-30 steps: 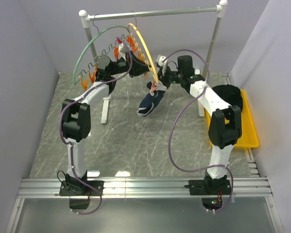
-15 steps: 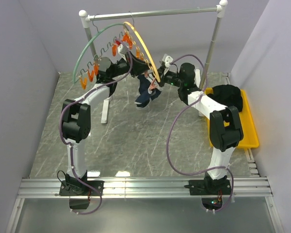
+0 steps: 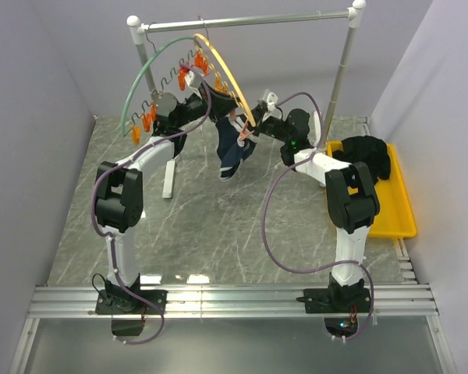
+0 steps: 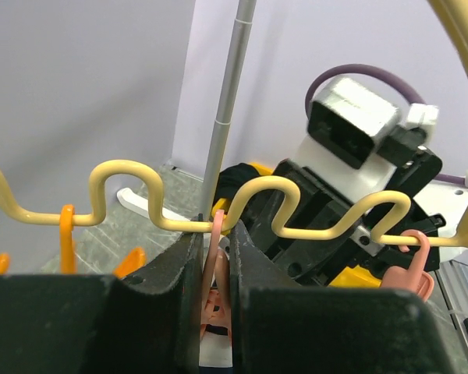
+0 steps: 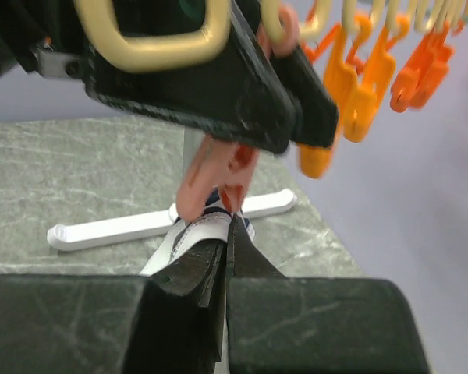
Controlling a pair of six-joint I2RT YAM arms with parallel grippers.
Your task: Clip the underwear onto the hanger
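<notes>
Underwear [image 3: 232,148] hanging mid-air just below yellow hanger [image 3: 235,86].
Right gripper [image 5: 225,238] pinched shut on its white waistband, just beneath pink clip [image 4: 218,227]; left gripper [image 4: 216,261] squeezing that clip on hanger's wavy rail.

The hanger [image 3: 235,82] is showing smooth, glossy yellow plastic, with its pink clip [image 4: 215,269] and orange clips [image 5: 357,82] looking equally slick and moulded. The underwear [image 3: 232,149] is reading as soft, matt navy cloth. The rail [image 3: 249,20] is gleaming as bare metal, and the table [image 3: 195,226] is showing a smooth, grey, marble-look finish.
</notes>
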